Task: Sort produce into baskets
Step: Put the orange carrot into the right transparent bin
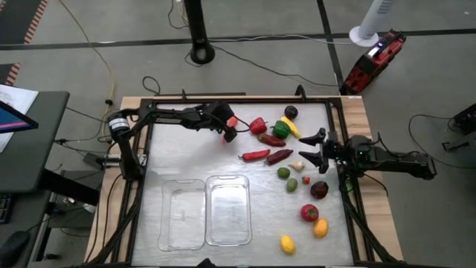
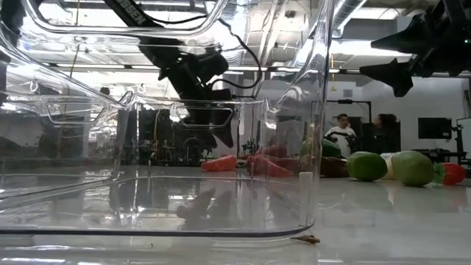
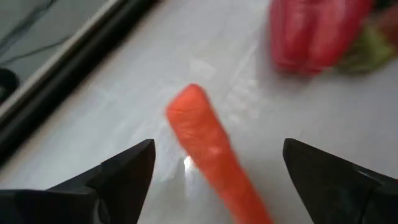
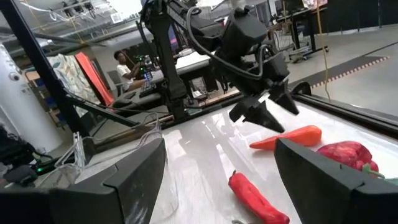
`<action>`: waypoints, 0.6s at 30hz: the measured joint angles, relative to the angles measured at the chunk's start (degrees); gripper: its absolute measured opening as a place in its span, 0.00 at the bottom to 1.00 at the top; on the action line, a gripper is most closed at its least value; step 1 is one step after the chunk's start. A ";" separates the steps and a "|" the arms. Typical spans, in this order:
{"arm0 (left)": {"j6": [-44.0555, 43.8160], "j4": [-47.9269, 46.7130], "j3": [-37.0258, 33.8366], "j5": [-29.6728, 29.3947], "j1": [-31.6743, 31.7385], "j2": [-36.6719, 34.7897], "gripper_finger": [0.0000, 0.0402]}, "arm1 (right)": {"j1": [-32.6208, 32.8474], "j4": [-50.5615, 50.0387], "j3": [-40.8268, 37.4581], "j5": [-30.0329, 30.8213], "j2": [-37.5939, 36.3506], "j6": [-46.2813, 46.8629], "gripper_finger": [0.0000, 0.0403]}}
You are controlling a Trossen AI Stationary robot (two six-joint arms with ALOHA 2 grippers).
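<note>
Standing nearest the front edge of the table (image 1: 186, 160), 2 clear baskets were seen side by side, the left basket (image 1: 182, 214) and the right basket (image 1: 227, 210), both without produce inside. To their right, a yellow lemon (image 1: 287, 243), an orange fruit (image 1: 320, 228) and a red tomato (image 1: 309, 213) were laid near the front right corner. Farther in, a dark red apple (image 1: 319, 189), 2 green limes (image 2: 367, 165) and 2 red chillies (image 1: 255, 155) were scattered across the middle. The right gripper (image 1: 316, 150) was held above the table by the right edge, its fingers (image 4: 134, 177) spread wide with nothing between them. Toward the back, the orange carrot (image 3: 211, 149) was found lying flat on the table beside a red pepper (image 3: 314, 31). The left gripper (image 3: 214, 171) was poised just over the carrot, jaws parted on either side of it without any grip. A yellow pepper (image 1: 289, 126) and a purple eggplant (image 1: 291, 112) were placed farthest back
</note>
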 joint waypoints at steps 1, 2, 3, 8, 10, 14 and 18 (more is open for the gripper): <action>0.00 -0.52 0.00 0.08 0.20 0.11 0.87 | 0.00 -0.08 0.00 0.00 0.00 -0.02 0.81; -0.02 -1.11 -0.01 0.60 0.44 0.13 0.88 | 0.00 -0.08 0.00 0.00 0.00 -0.04 0.81; -0.04 -1.05 -0.02 1.57 0.61 0.20 0.88 | 0.00 -0.05 0.00 0.00 0.00 -0.04 0.81; -0.33 -2.41 -0.02 4.09 0.92 2.21 0.84 | -0.02 0.99 0.00 0.06 -0.02 -0.47 0.81; -0.42 -3.68 0.00 6.30 0.91 3.38 0.81 | -0.02 0.97 0.00 0.06 0.00 -0.42 0.81; -1.01 -4.60 -0.02 7.45 0.65 5.02 0.73 | 0.08 0.95 0.00 0.02 0.00 0.41 0.81; -1.09 -4.97 0.00 5.12 -0.10 5.24 0.63 | 0.97 1.01 0.00 0.16 0.00 0.49 0.81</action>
